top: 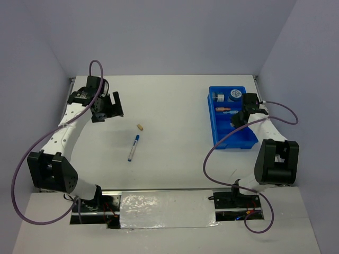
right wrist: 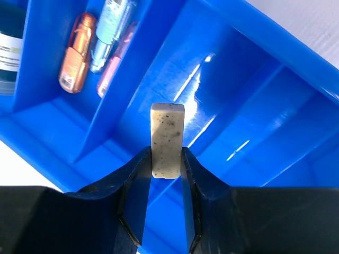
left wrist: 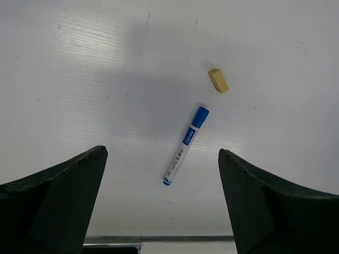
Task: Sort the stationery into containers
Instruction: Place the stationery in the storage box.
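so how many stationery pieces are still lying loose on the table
2 on the table: the tan stub, and the blue-capped pen beside it, nearer the front edge. The right hand holds a grey stub over the blue tray. More may be hidden.

Blue tray [right wrist: 238,106], white table [top: 175,106].
Speckled cream eraser [right wrist: 167,138]; white pen [left wrist: 183,151], blue cap [left wrist: 200,116]; tan stub [left wrist: 218,80]; orange capsule [right wrist: 77,53]; pink capsule [right wrist: 114,69].

- grey stub [right wrist: 167,132]: lower end visible between the fingers of the right gripper [right wrist: 166,159]
- roll [right wrist: 7,47]: cut by the left edge; label print blurred
- pale blue capsule [right wrist: 112,21]: top cut by the upper edge
- pink capsule [right wrist: 109,78]: partly hidden behind a tray [right wrist: 249,106] divider
- left gripper [left wrist: 161,153]: finger bases cut by the lower edge
- pen [left wrist: 185,145]: barrel print too small to read
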You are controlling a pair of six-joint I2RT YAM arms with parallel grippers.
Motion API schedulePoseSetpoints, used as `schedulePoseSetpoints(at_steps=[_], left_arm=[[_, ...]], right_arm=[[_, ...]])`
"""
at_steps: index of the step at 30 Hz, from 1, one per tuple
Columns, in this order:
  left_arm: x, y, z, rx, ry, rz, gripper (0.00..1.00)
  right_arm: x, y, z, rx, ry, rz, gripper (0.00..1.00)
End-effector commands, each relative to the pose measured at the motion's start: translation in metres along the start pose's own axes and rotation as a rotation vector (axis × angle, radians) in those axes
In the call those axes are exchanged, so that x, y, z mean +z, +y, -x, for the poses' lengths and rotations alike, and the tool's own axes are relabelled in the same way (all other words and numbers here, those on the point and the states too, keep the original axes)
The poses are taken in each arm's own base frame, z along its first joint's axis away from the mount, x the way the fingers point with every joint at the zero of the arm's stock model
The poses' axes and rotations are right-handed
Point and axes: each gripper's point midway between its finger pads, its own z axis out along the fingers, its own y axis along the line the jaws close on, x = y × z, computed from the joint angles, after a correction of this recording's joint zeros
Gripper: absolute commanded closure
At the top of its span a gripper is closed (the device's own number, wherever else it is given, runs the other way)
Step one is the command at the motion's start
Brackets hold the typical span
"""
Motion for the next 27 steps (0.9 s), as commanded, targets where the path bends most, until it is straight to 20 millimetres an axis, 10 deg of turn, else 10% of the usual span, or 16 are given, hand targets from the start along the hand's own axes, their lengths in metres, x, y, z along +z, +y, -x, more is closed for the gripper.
schedulePoseSetpoints(at_steps=[1,13,18,23,27], left_arm=[[-0.001,-0.022,0.015,-0.002,-0.033,-0.045,0.01],[0.032,-0.058,0.030,0.017,-0.031,-0.076,0.01],[0.066,-0.071,0.020,-0.007,0.026,-0.020,0.01],[0.098,-0.088,0.003,-0.006,0.080,0.105,0.01],[0.116,-0.082,-0.011,-0.042,0.113,0.229,0.03]], right_arm=[[-0.004,0.015,0.018,0.015,-0.054,0.060,0.64],[-0.004,0.048,0.034,-0.074,-0.046,0.158,0.26],[-0.086,0.101,0.052,-0.269,-0.173,0.376,0.26],[-0.160,0.150,-0.006,-0.561,-0.092,0.602,0.26],[-0.183,0.144,-0.038,-0.658,-0.016,0.697,0.26]])
